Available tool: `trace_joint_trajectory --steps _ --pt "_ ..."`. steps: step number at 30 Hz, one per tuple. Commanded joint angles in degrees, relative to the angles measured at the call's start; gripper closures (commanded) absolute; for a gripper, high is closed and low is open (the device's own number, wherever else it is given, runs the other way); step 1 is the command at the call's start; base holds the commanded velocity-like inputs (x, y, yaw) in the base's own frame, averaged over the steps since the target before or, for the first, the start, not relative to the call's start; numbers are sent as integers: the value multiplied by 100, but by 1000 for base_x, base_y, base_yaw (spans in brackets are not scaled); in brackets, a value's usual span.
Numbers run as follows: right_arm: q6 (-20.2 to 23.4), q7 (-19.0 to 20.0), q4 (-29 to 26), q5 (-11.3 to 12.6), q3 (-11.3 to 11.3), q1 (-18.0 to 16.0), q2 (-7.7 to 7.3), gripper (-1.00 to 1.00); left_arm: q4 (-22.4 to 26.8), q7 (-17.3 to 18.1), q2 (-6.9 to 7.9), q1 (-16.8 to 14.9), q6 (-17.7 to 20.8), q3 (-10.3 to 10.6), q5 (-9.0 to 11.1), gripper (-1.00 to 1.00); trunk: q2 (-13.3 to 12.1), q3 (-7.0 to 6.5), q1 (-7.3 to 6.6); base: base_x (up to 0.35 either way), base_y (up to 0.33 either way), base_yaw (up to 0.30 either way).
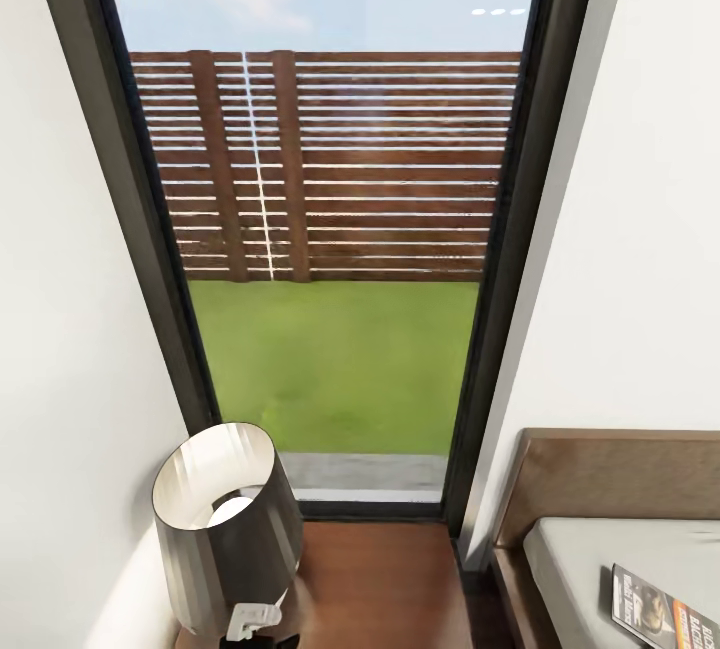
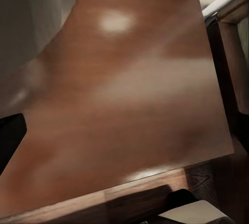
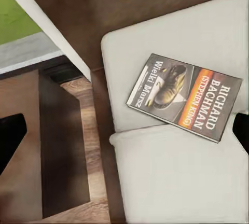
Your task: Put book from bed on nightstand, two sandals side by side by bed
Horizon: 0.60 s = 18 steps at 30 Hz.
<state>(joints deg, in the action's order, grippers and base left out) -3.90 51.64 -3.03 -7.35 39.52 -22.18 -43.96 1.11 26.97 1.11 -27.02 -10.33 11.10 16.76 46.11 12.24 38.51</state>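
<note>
White walls [image 1: 60, 329], tall dark-framed window [image 1: 330, 229], slatted fence, lawn, grey-shaded lamp [image 1: 225, 529], wood-plank floor [image 3: 96, 151]

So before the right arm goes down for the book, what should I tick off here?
1. Book lying on the bed: ok, flat on the mattress, cover up, near the headboard.
2. Book under the right wrist camera: ok, in the right half of that view.
3. Nothing lying on the book: ok.
4. Nightstand has free space: ok, bare glossy top beside the lamp.
5. Right gripper open: cannot tell.
6. Sandals located: cannot tell.
</note>
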Motion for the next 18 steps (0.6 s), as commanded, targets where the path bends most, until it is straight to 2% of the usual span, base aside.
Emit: trace_joint_trajectory --steps 1,2,6,12,14,16,18 --pt "374 3 -277 -71 27 -6 -23 -100 -7 18 -11 -5 -22 49 49 -100 7 9 1 0 0 0" --pt "860 -8 -664 -81 24 -6 -41 -100 -6 19 -21 -5 -22 49 48 -100 7 9 1 0 0 0" --pt "1396 -7 -1288 -95 20 -6 -56 -100 -6 19 -40 -5 -22 54 47 -100 7 9 1 0 0 0" --pt "1502 9 -1480 -101 5 -7 -51 -100 -6 27 -77 -5 -22 65 40 -100 7 9 1 0 0 0" --pt "1485 11 -1491 -100 -2 -7 -39 -100 -6 30 -130 -5 -22 62 39 -100 7 9 1 0 0 0" --pt "1426 22 -1502 -100 -11 -6 -30 -100 -6 29 -252 -6 -22 60 38 -100 7 9 1 0 0 0" --pt "1362 22 -1500 -100 -12 -6 -28 -100 -6 28 -286 -7 -22 59 38 -100 7 9 1 0 0 0"
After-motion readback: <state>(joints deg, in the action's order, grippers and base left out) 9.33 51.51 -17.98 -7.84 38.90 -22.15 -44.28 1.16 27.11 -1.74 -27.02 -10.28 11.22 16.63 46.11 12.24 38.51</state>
